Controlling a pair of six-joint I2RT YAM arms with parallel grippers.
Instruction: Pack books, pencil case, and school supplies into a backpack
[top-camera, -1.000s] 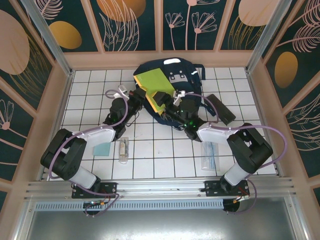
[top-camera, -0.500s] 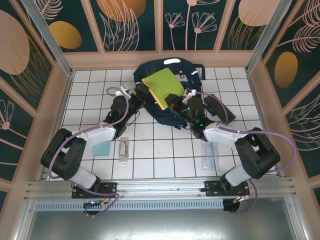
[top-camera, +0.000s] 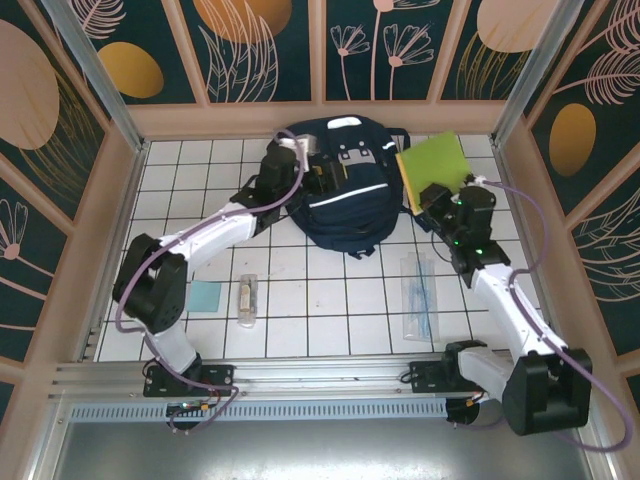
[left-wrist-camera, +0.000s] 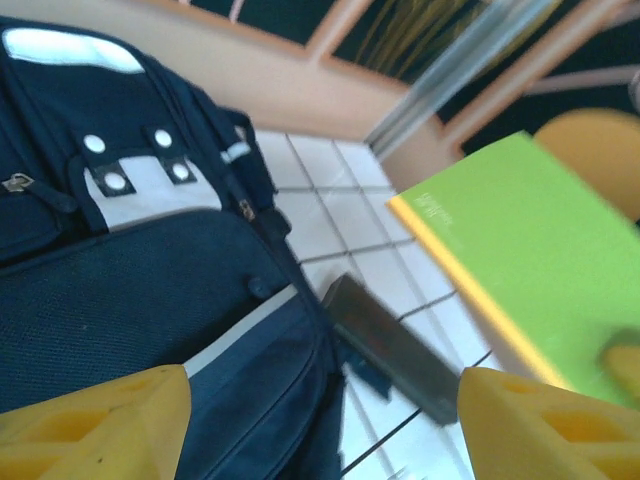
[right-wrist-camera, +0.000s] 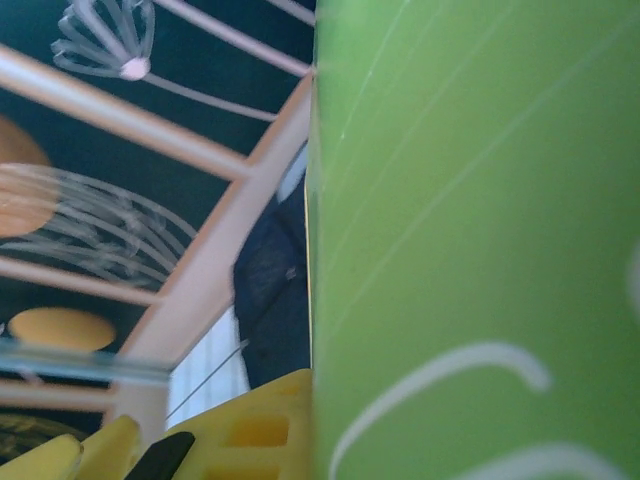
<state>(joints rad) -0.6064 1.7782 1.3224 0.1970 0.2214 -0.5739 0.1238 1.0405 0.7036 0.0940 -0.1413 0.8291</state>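
White tiles are spreading across the table (top-camera: 300, 330), and wooden walls painted with leaves are closing around it. At the far middle the navy backpack (top-camera: 340, 205) is lying flat, its white stripe facing up. My left gripper (left-wrist-camera: 320, 388) is hovering by its far left corner, my yellow fingers (left-wrist-camera: 100, 425) standing wide apart and gripping nothing. To the backpack's right, my right gripper (top-camera: 433, 197) is holding the green book (top-camera: 432, 165) raised and tilted above the tiles, my fingers pinching narrow on it. An orange-yellow edge (left-wrist-camera: 455, 268) is showing along the book's side. Nearer my bases, the clear plastic sleeve (top-camera: 420, 298) is lying on the right. The black pencil case (left-wrist-camera: 390, 352) is resting on the tiles just beside the backpack, below the raised book. On the left, the pale-teal card (top-camera: 204, 297) is sitting just beside the small tube packet (top-camera: 247, 298).
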